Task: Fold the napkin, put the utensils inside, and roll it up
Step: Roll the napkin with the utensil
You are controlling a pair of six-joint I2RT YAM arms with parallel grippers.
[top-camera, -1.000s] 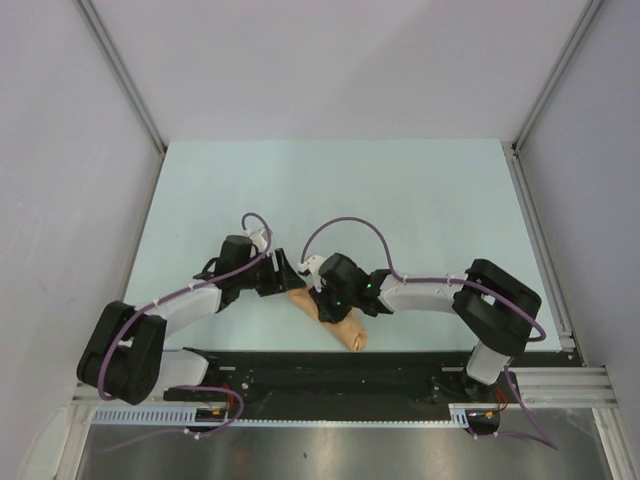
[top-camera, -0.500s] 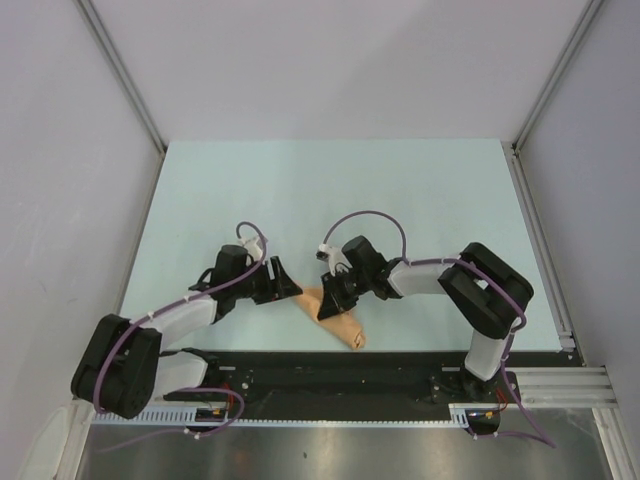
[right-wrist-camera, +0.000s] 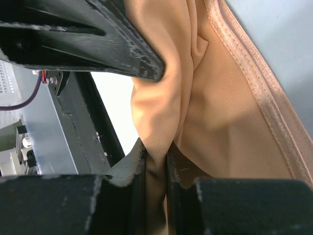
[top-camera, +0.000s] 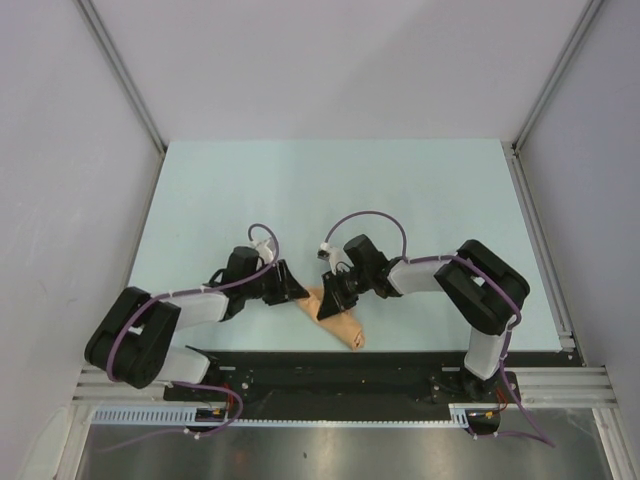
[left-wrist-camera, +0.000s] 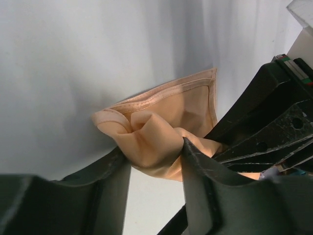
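Two grippers hold the napkin [top-camera: 337,320], bunched near the front edge of the table [top-camera: 420,200]; the left gripper [left-wrist-camera: 156,152] has its jaws half spread around a thick bunch, the right gripper [right-wrist-camera: 155,154] pinches a thin fold with jaws nearly together. We judge the cloth soft, light and slippery, so we would grip near the stitched hem [left-wrist-camera: 166,93]; only the wrist views show the grips, only the top view the place; no view shows the fork.

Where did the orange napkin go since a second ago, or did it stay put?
No, it stayed put: the napkin has its near end still lying right beside the black rail, as before.
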